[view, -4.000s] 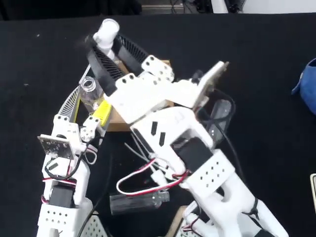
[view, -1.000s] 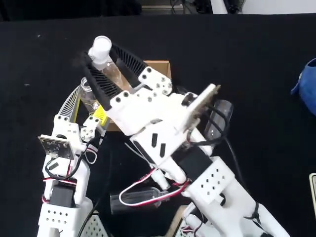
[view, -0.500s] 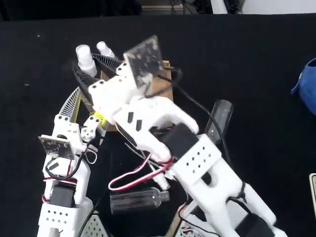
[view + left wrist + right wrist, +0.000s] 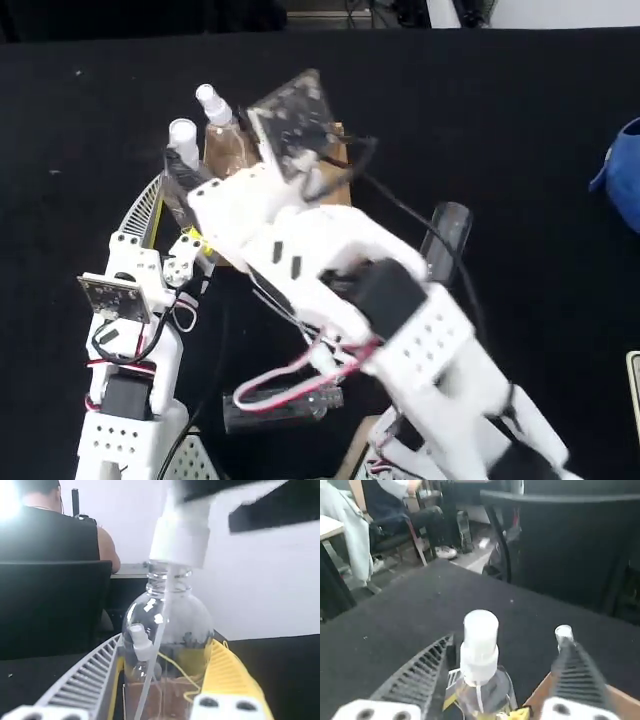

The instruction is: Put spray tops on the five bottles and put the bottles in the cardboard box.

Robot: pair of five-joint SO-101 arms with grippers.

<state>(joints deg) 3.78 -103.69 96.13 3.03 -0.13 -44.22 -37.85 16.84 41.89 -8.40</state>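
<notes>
Black table [image 4: 520, 120]: my left gripper [image 4: 167, 655] pinches the clear bottle [image 4: 165, 620] upright just beside the cardboard box [image 4: 337, 130]; right gripper [image 4: 507, 642] spread around its spray top [image 4: 480, 635]. Capping looks done; next, box it.

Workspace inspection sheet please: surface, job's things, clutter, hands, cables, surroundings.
Surface: black table.
Job's things: held bottle upright, spray top on its neck; second bottle, also topped, at the box; near bottle and far bottle lie on the table.
Clutter: blue item at the table's edge.
Hands: left hand shut on the held bottle; right hand open, astride the spray top.
Cables: red and white wires cross the near bottle.
Surroundings: chair, white wall.
</notes>
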